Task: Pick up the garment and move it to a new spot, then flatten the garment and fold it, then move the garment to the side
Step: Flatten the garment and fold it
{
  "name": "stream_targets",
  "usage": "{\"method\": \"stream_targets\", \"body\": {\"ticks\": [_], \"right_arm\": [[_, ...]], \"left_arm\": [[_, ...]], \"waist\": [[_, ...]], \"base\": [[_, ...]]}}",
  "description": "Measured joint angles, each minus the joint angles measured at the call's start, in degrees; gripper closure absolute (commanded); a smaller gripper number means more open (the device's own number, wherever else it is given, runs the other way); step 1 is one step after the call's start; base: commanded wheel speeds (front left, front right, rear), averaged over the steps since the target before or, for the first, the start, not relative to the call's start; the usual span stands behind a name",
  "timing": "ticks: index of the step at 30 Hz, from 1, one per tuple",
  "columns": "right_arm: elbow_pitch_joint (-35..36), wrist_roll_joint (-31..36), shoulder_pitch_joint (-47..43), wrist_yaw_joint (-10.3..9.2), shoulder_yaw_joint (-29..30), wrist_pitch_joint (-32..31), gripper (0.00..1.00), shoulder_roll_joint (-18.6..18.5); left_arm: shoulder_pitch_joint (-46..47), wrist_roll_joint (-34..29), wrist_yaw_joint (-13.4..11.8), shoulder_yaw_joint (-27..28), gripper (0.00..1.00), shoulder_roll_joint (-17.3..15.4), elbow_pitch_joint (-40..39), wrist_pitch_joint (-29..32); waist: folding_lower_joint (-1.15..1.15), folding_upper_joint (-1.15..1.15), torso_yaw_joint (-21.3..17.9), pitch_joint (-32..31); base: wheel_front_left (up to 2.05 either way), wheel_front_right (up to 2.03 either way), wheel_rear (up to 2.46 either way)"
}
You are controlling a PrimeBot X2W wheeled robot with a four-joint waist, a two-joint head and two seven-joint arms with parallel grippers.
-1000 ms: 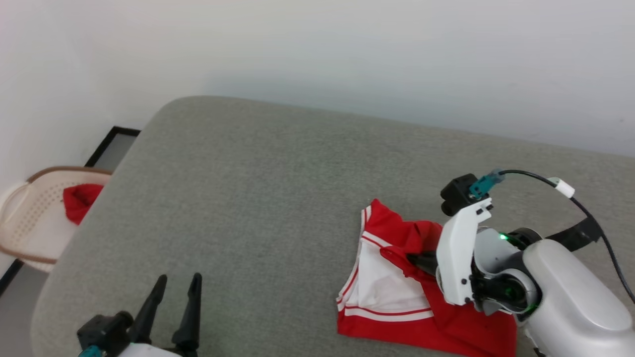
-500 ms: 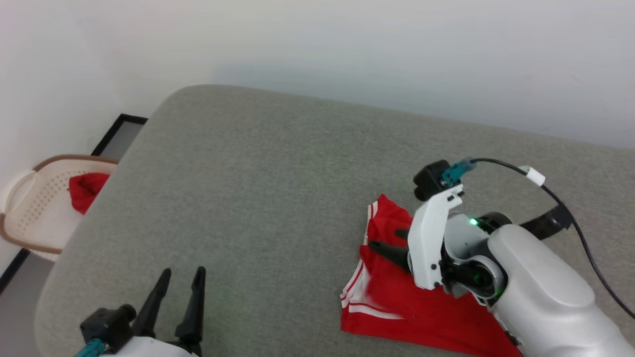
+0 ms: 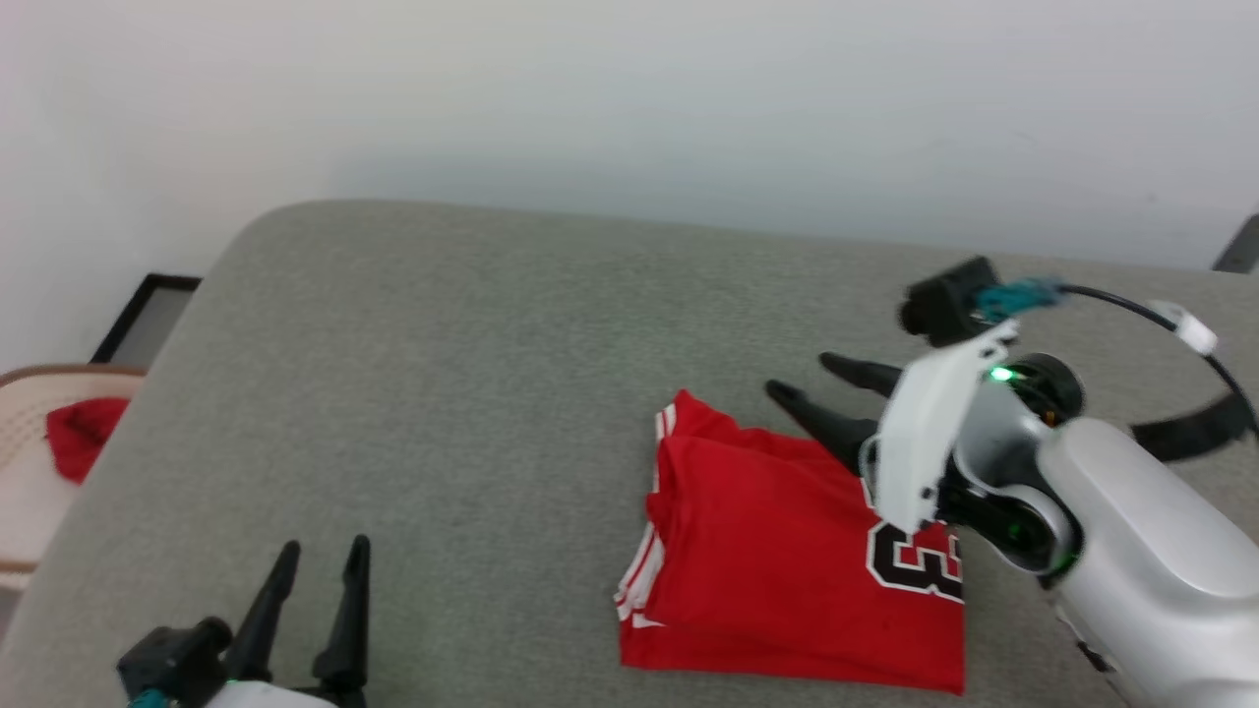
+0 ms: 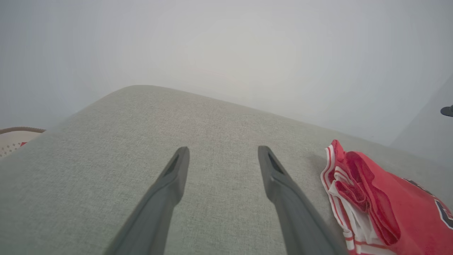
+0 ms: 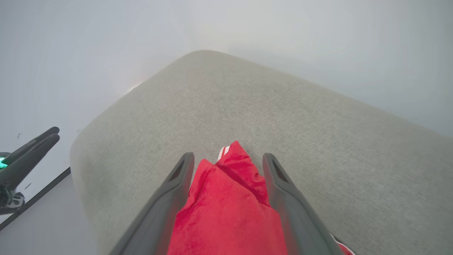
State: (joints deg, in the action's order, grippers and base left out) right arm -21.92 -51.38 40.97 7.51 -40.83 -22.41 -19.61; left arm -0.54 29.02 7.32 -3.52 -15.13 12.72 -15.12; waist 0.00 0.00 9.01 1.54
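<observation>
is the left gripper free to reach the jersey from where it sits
Probably yes: the left gripper is open and empty, and only bare grey cushion lies between it and the jersey's striped edge.

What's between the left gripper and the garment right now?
Nothing. Only bare grey fabric surface lies between the left gripper and the garment. This is plain in the head view, and the left wrist view agrees.

One black, white-edged digit "3" [image 3: 920,562] is read on the folded red fabric jersey [image 3: 767,560] with white-and-red striped trim. Black strokes at its edge in the left wrist view cannot be made out.
</observation>
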Motion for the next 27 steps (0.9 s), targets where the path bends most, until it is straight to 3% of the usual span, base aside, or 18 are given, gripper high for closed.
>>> {"method": "stream_targets", "body": {"ticks": [5,13,20,27], "right_arm": [[1.91,1.16,-3.74,0.00,1.90,9.01,0.00,-3.74],[3.43,8.35,-11.22,0.00,6.32,24.26,0.00,-9.02],[3.68,14.19,-19.61,0.00,12.15,34.59,0.00,-9.93],[5.83,20.05,-28.35,0.00,20.53,37.13,0.00,-8.42]], "left_arm": [[-1.42,-0.41,0.00,1.66,0.00,-0.24,-1.09,0.00],[-4.14,-1.46,-0.02,3.49,0.00,-0.04,-3.09,0.00],[-5.27,-2.34,-0.03,4.66,0.00,-0.05,-4.26,0.00],[-6.84,-2.83,-0.02,6.39,0.00,-0.11,-4.77,0.00]], "waist": [[0.00,0.00,-2.82,-0.56],[0.00,0.00,-7.14,-1.72],[0.00,0.00,-9.38,-2.83],[0.00,0.00,-9.78,-3.99]], "base": [[0.00,0.00,0.00],[0.00,0.00,0.00],[0.00,0.00,0.00],[0.00,0.00,0.00]]}}
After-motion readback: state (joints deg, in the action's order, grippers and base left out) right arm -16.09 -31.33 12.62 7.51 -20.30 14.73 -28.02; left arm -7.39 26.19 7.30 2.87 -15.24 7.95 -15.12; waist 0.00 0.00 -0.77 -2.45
